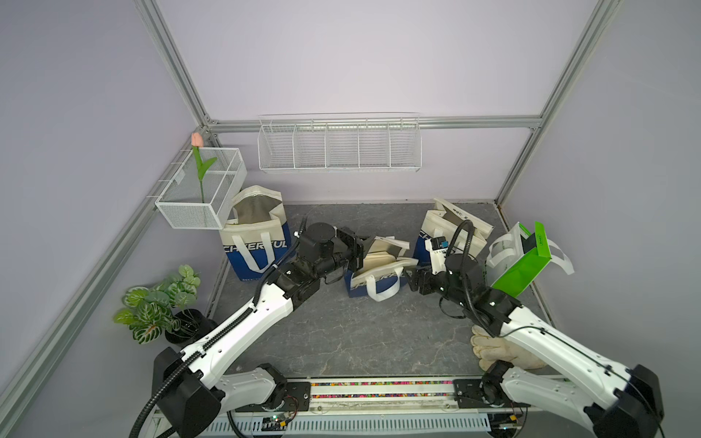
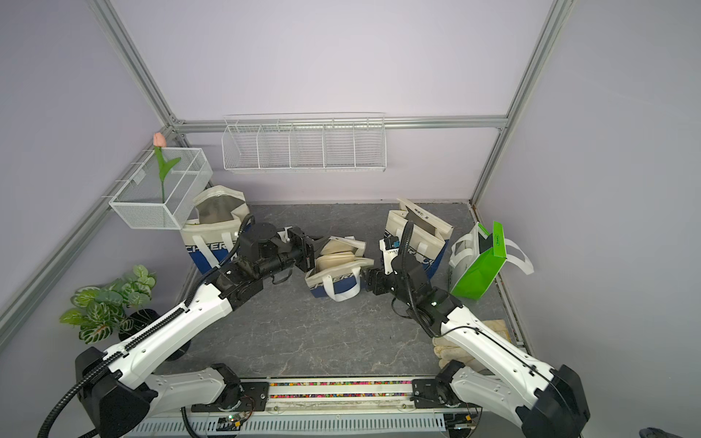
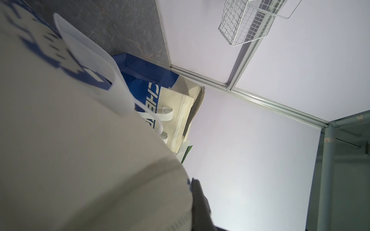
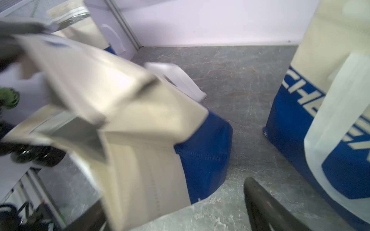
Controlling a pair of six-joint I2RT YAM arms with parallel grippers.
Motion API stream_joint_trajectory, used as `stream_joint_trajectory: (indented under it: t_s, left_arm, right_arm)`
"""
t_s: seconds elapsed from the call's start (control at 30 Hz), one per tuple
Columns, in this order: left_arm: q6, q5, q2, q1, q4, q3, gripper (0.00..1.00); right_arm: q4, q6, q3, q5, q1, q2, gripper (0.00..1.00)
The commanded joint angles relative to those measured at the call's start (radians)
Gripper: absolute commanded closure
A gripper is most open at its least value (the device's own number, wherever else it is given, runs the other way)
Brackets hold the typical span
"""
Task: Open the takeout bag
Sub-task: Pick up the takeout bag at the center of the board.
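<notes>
The takeout bag (image 1: 379, 273), a small blue-and-cream tote with white handles, stands near the middle of the grey marbled bench (image 1: 341, 333), between the two arms. Its top is crumpled and partly spread, with the cream flaps folded unevenly over the mouth. The left pincer (image 1: 362, 248) reaches in sideways at the bag's upper rim and is clamped narrow on the cream fabric there. In the left wrist view that fabric (image 3: 80, 160) fills the lower left of the frame and lies right against one dark finger (image 3: 198, 200). The right pincer (image 1: 411, 278) sits high on the bag's opposite side, just beside its cream upper part. In the right wrist view, which is blurred, its fingers (image 4: 266, 204) stand wide apart and grip nothing, with the bag's cream side wall (image 4: 150, 160) running down towards the gap between them. In both top views a taller bag of the same print (image 2: 212, 235) stands open towards the back on the left arm's side, under a wire basket (image 2: 163, 197) that holds a tulip. Another taller bag (image 2: 417, 235) stands behind the right arm, and a green-and-white bag (image 2: 481, 261) leans near the bench's edge beyond it.
</notes>
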Motion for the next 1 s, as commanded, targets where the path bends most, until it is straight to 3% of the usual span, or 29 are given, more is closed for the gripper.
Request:
stream_joint_trajectory:
  t_s: [0.0, 0.2, 0.33, 0.63, 0.77, 0.97]
  left_arm:
    - [0.053, 0.106, 0.045, 0.015, 0.004, 0.073, 1.00]
    - [0.169, 0.209, 0.083, 0.063, -0.094, 0.150, 1.00]
    - [0.169, 0.264, 0.099, 0.086, -0.069, 0.161, 1.00]
    - [0.160, 0.273, 0.111, 0.087, -0.030, 0.179, 1.00]
    - [0.169, 0.277, 0.113, 0.088, -0.038, 0.181, 1.00]
    - [0.184, 0.281, 0.117, 0.093, -0.055, 0.182, 1.00]
  right_arm:
    - [-0.315, -0.113, 0.143, 0.071, 0.028, -0.043, 0.06]
    - [-0.623, -0.249, 0.503, 0.022, 0.053, 0.157, 0.05]
    - [-0.691, -0.332, 0.655, 0.083, 0.092, 0.294, 0.04]
    - [-0.764, -0.423, 0.910, 0.235, 0.128, 0.565, 0.04]
    - [-0.798, -0.429, 0.980, 0.300, 0.125, 0.664, 0.09]
    - [-0.792, -0.390, 1.038, 0.276, 0.110, 0.721, 0.24]
